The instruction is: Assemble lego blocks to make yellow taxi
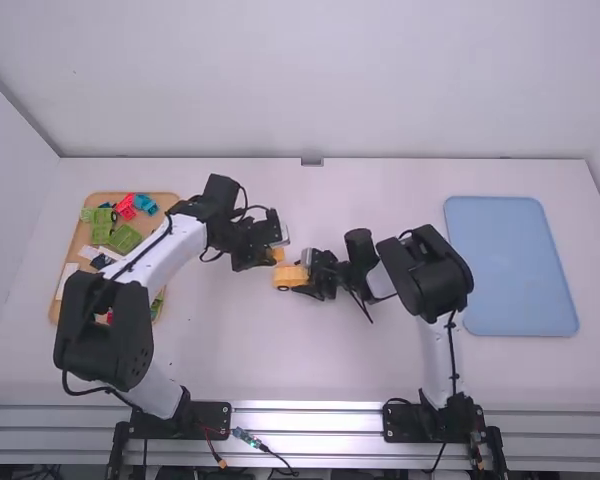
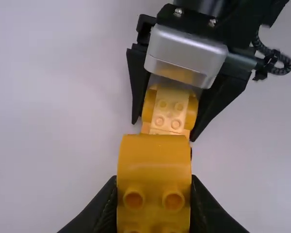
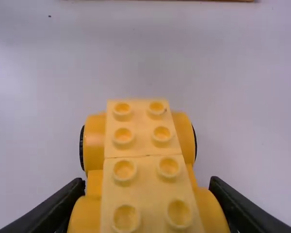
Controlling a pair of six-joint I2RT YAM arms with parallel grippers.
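I have the yellow car body [image 3: 146, 160] down on the middle of the table [image 1: 330, 370], a row of round studs showing along its top and black wheel edges [image 3: 82, 148] peeking out at one end. My right claw [image 1: 305, 276] is closing on its sides. Just beside it, my left claw [image 1: 271, 256] grips a curved yellow block [image 2: 154, 158] with studs of its own. Farther out, on the left side of the table, a tan tray [image 1: 74, 245] carries green blocks [image 1: 125, 239], a red block [image 1: 126, 207] and a blue block [image 1: 145, 204], among others. A flat light-blue tray [image 1: 510, 265] lies on the right side.
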